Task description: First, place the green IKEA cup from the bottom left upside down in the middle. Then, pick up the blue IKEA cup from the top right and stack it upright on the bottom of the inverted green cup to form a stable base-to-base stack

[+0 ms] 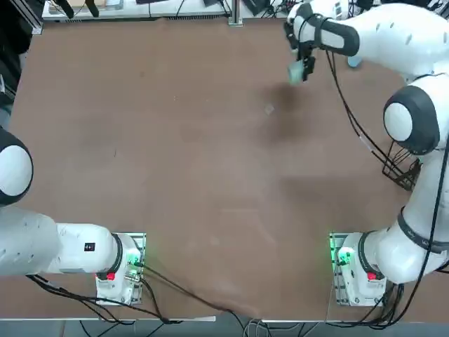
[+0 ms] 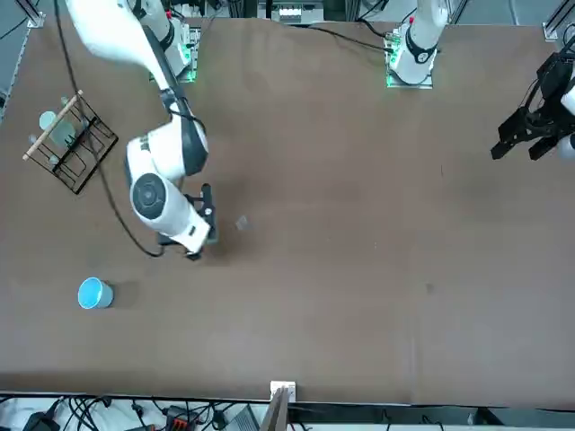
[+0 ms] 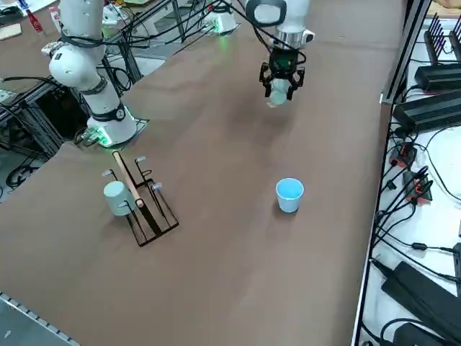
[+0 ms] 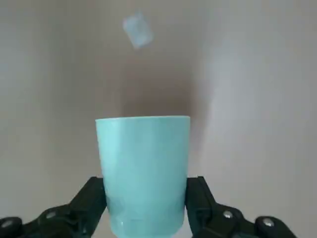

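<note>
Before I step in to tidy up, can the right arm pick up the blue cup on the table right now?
Probably not yet: the right gripper is closed on the green cup, though nothing seems to surround the blue cup.

The mint-green cup (image 4: 144, 173) is gripped aloft; the sky-blue cup (image 3: 289, 194) stands upright on the table (image 3: 216, 288).

Cup (image 4: 143, 168) in hand (image 4: 145, 191); other cup (image 3: 289, 196) on table (image 3: 223, 288); third (image 3: 117, 197) at rack (image 3: 128, 176)
</note>
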Robot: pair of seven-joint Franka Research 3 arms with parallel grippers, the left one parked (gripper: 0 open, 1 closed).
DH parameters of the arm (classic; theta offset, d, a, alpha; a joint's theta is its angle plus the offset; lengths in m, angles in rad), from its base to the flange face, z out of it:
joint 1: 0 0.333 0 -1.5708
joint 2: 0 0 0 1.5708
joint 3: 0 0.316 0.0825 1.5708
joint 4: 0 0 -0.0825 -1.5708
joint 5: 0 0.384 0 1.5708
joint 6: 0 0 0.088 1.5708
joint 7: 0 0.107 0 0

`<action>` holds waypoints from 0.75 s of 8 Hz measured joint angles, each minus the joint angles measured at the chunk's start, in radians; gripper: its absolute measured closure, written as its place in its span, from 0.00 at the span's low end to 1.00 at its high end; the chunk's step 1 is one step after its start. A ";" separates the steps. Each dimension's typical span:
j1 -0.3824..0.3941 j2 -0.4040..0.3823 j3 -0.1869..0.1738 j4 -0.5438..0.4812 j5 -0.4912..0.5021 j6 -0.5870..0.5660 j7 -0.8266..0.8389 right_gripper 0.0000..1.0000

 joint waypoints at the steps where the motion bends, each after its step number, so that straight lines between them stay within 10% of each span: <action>1: 0.027 -0.007 -0.061 0.001 -0.053 -0.046 0.042 0.12; 6: 0.160 0.053 -0.091 -0.014 -0.394 -0.341 0.455 0.12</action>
